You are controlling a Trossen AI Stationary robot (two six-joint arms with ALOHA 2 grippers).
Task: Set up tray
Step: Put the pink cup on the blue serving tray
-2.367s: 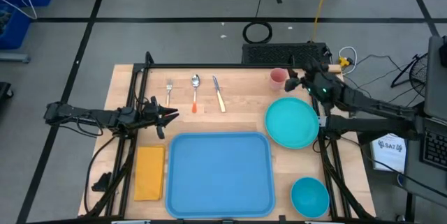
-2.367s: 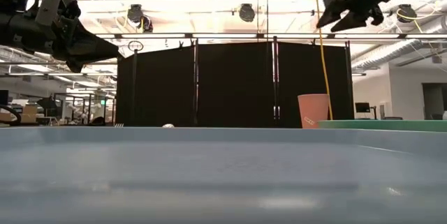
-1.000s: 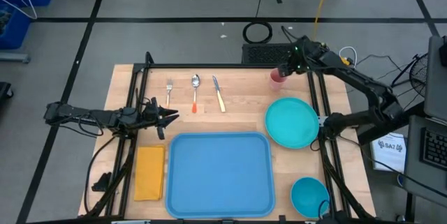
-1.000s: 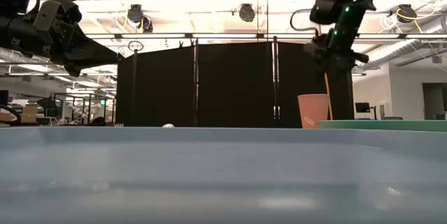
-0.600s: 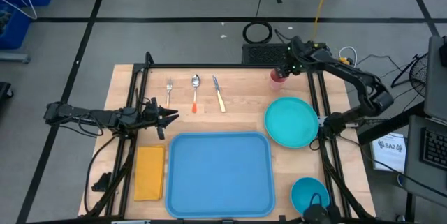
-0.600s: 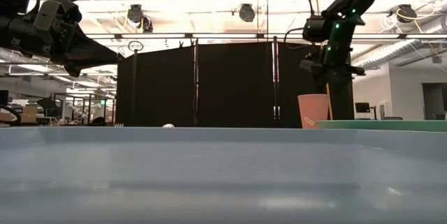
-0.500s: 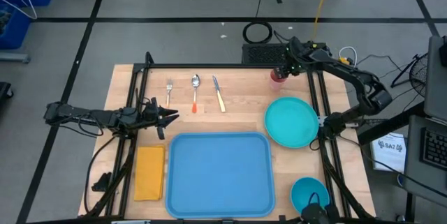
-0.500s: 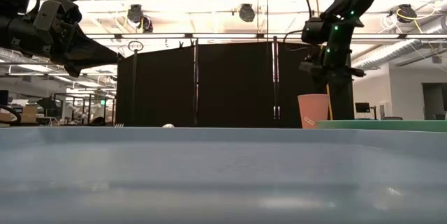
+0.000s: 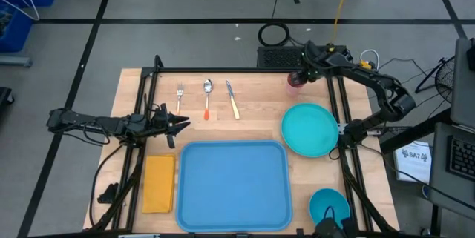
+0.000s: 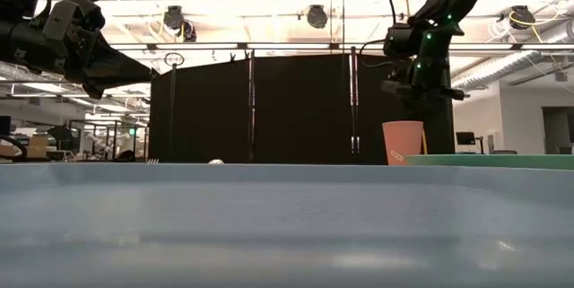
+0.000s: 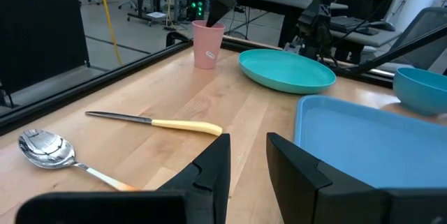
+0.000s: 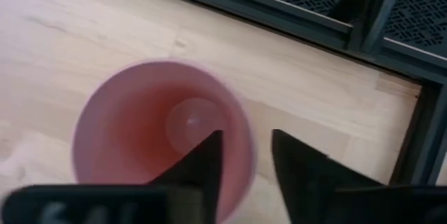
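The light-blue tray (image 9: 234,186) lies flat at the table's near middle. At the far right a pink cup (image 9: 295,82) stands upright on the wood. My right gripper (image 12: 246,137) is right above it, pointing down, with its fingers either side of the cup's wall. My left gripper (image 9: 182,124) hovers open over the table's left side with nothing between its fingers (image 11: 246,140). A fork (image 9: 179,97), a spoon (image 9: 207,97) and a knife (image 9: 232,98) lie in a row beyond the tray. My right gripper comes at the pink cup from above, pointing down. One finger (image 12: 202,165) is inside the cup and the other (image 12: 300,172) is outside its wall, with the rim (image 12: 246,155) between them. Whether either finger touches the wall I cannot tell. The cup stands on the table.
A round teal plate (image 9: 309,129) lies right of the tray, and a blue bowl (image 9: 329,207) sits at the near right corner. A yellow-orange napkin (image 9: 159,183) lies left of the tray. Black frame rails run along the table's far, left and right sides.
My right gripper has come down a long way over the pink cup, shifting slightly toward the table's left. The cup has stayed where it stood.
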